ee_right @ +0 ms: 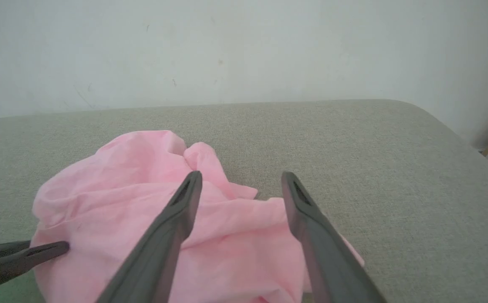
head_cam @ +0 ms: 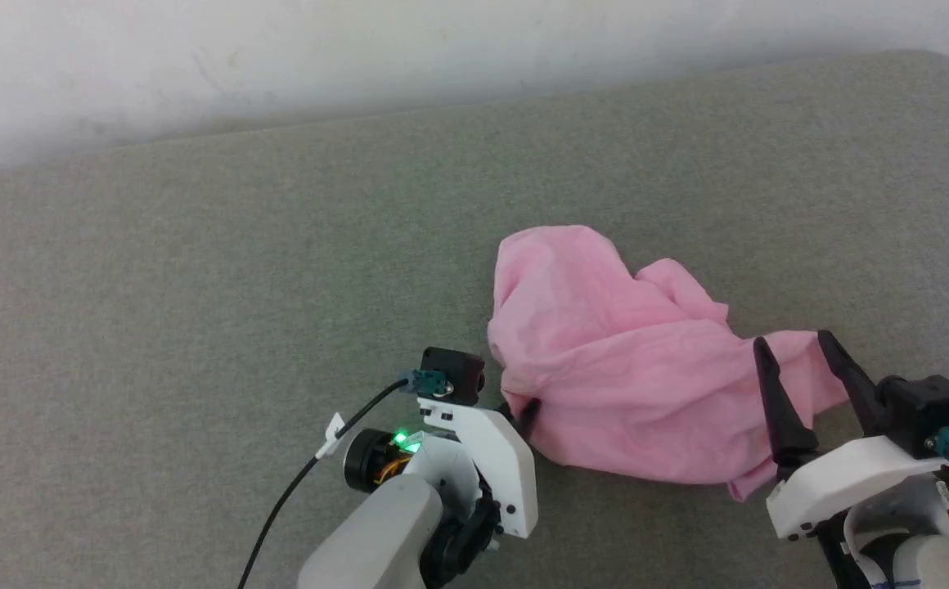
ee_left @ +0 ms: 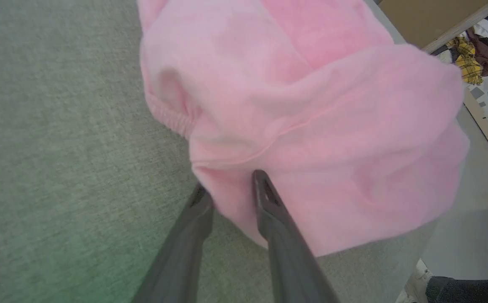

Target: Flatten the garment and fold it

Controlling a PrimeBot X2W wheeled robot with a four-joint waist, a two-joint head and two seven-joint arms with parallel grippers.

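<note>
Heads up, those pink shorts (head_cam: 605,360) look thin, floppy and next to weightless. I'd expect them to sag and bunch wherever you lift rather than hold any shape, and to slide easily on the grey cushion (head_cam: 196,327). They're sitting in a rumpled heap on the cushion, right of its middle and closer to its near edge than to the wall side. Best handles, I reckon, are the gathered waistband (ee_left: 170,115) or a hem corner, since a pinch mid-cloth would only drag a lump. Your left claw (ee_left: 230,185) has a fold of the heap's edge between its partly closed fingers, but I can't tell whether it's truly clamped. Your right claw (ee_right: 242,174) is spread wide over the heap's other end, gripping nothing, and I can't say whether its tips touch the cloth.
</note>
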